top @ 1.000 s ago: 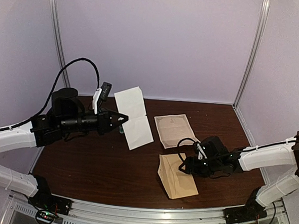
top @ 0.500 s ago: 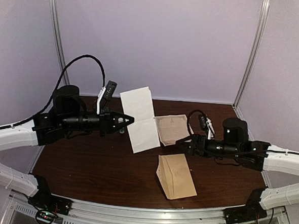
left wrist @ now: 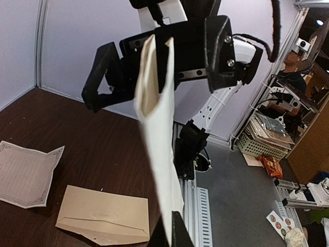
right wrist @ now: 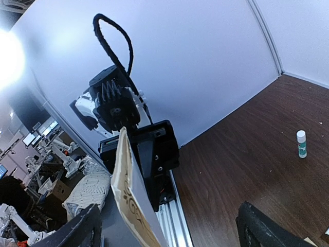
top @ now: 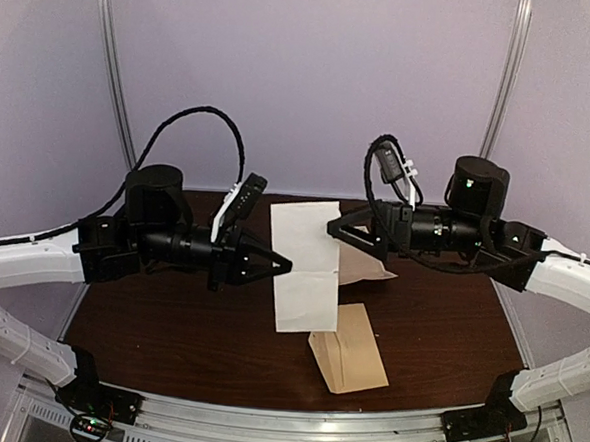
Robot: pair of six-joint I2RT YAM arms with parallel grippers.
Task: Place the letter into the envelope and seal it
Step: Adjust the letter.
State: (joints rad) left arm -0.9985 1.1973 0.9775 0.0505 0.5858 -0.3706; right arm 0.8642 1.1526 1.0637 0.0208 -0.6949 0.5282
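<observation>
White folded paper is pinched in the left claw; the right claw is spread open beside it. It could be torn if pulled unevenly.

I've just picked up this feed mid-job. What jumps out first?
A white paper hangs upright in mid-air over the middle of the table, pinched at its left edge by the left pincer. The right pincer is open at the paper's upper right corner. Below, a tan envelope lies toward the near edge, with a bordered letter flat on the table behind it.
</observation>
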